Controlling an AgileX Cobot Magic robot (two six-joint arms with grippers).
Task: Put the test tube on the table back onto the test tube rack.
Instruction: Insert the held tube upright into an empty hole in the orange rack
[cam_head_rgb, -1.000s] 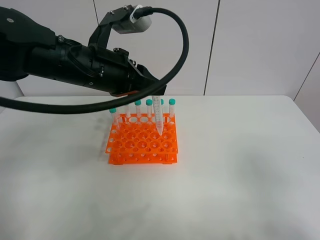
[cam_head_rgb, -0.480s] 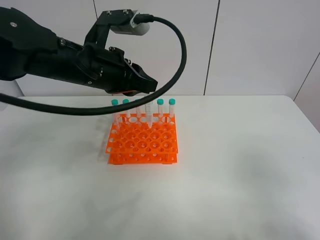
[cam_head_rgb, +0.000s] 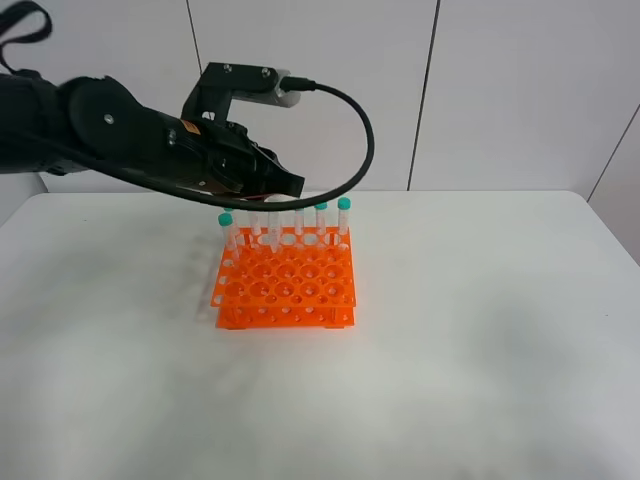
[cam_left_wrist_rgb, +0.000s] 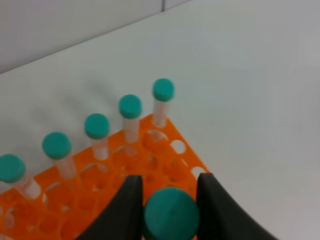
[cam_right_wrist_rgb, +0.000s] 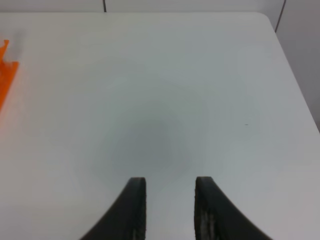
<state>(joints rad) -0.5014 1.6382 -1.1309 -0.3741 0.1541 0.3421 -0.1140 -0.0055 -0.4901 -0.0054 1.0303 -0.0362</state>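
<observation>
Left end effector (cam_left_wrist_rgb: 170, 202) is clamped tight on the tube (cam_left_wrist_rgb: 171, 216), with black fingers (cam_left_wrist_rgb: 126, 210) on either side of its teal cap. The left wrist view shows only the cap from above; the tube body is hidden under it. The tube is off the surface (cam_head_rgb: 480, 330) and held upright over the orange rack (cam_head_rgb: 285, 285), near the rack's back row. Can't tell if the tip is in a hole, though in the high view it shows below the arm.

The other tubes (cam_left_wrist_rgb: 130, 106) stand upright in a line along the rack's back edge. Six teal caps show in the left wrist view, counting the held one. The high view shows three caps clearly; the rest sit behind the end effector.

The left arm (cam_head_rgb: 120, 140) comes in from the left, low over the back of the rack, with a black cable (cam_head_rgb: 366, 130) looping above it. The rack sits flat on the white surface, left of centre.

Right end effector (cam_right_wrist_rgb: 170, 200) has its jaws partly apart with nothing gripped. It hangs over bare surface, and an orange rack corner shows at the edge of its view, well apart from the fingers.
</observation>
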